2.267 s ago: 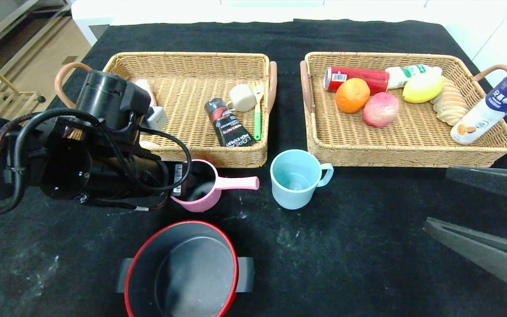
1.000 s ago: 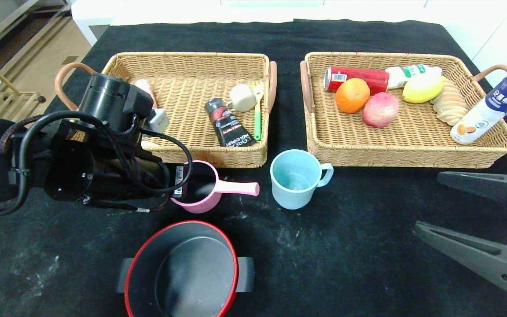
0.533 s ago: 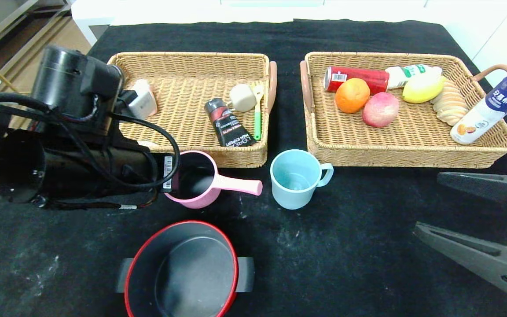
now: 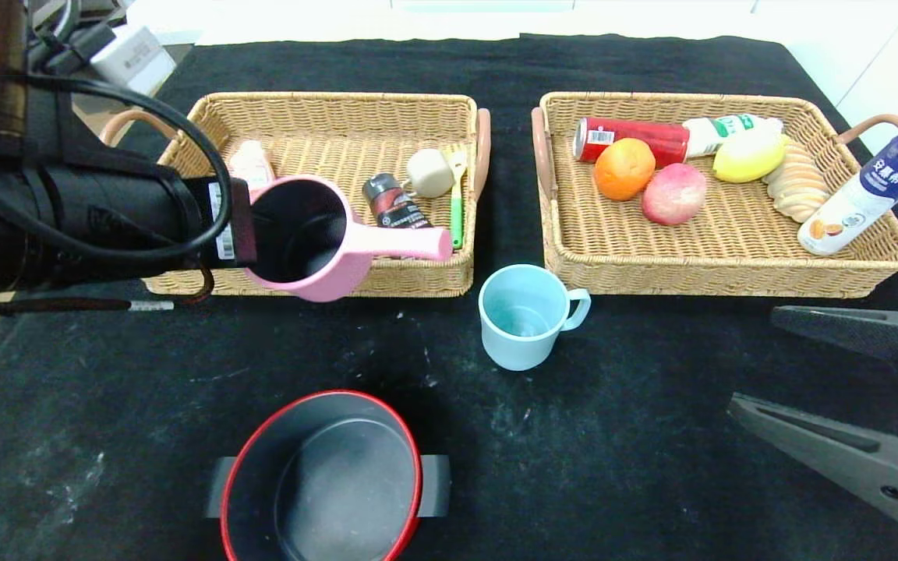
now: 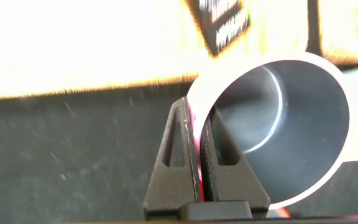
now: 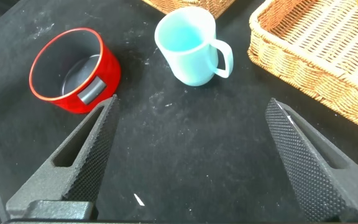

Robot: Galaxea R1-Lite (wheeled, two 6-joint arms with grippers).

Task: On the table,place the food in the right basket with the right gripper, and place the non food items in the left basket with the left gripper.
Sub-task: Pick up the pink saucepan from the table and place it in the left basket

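Observation:
My left gripper (image 4: 242, 222) is shut on the rim of a pink cup with a long handle (image 4: 316, 241). It holds the cup in the air over the front wall of the left wicker basket (image 4: 340, 103). In the left wrist view the two fingers pinch the cup's wall (image 5: 278, 124) at the gripper (image 5: 196, 112). My right gripper (image 4: 753, 360) is open and empty, well above the table at the front right; it also shows in the right wrist view (image 6: 191, 104). A light blue mug (image 4: 523, 315) and a red pot (image 4: 324, 475) stand on the black table.
The left basket holds a black tube (image 4: 390, 206), a white item (image 4: 428, 171) and a green brush (image 4: 457, 210). The right basket (image 4: 730, 274) holds a red can (image 4: 636, 136), an orange (image 4: 623, 167), an apple (image 4: 673, 193), a lemon (image 4: 749, 154), bread and bottles.
My left gripper has lifted the pink cup off the table and carried it back and up toward the left basket. The right gripper has barely moved.

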